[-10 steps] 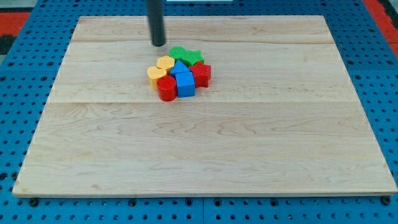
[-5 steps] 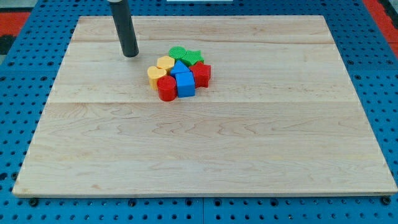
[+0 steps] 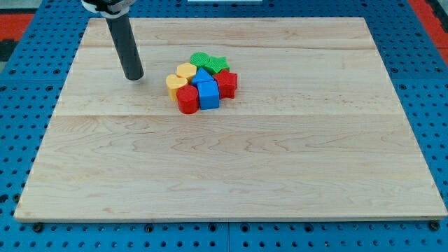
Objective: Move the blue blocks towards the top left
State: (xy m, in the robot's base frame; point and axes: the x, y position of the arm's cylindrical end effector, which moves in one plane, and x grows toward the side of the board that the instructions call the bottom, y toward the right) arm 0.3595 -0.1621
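**Blue blocks packed in a cluster: a push from here risks dragging the neighbours along**

My tip [image 3: 133, 76] rests on the counter [image 3: 231, 175] to the view's left of the cluster, apart from every block. There are no fingers on this rod, so nothing can be called apart, together or clamped; it can only shove.

Nearest my tip sit two yellow blocks [image 3: 180, 78], one just above the other, touching. Below them is a red cylinder [image 3: 187, 100]. The task's blocks come next: a blue triangular block [image 3: 202, 75] and, just below it, a blue cube-like block [image 3: 208, 95], both in the middle of the cluster, pressed against their neighbours. On the view's right is a red block [image 3: 227, 83], and at the top two green blocks [image 3: 208, 63], one of them star-shaped.

The trouble, as I judge it, is position. My tip stands on the top-left side, where the blues should go. Pushing from here drives them the wrong way. Even from the bottom right, the yellow blocks lie in the blues' path and would likely be carried along. A glancing contact could also split the two blues apart or spin the triangular one aside.
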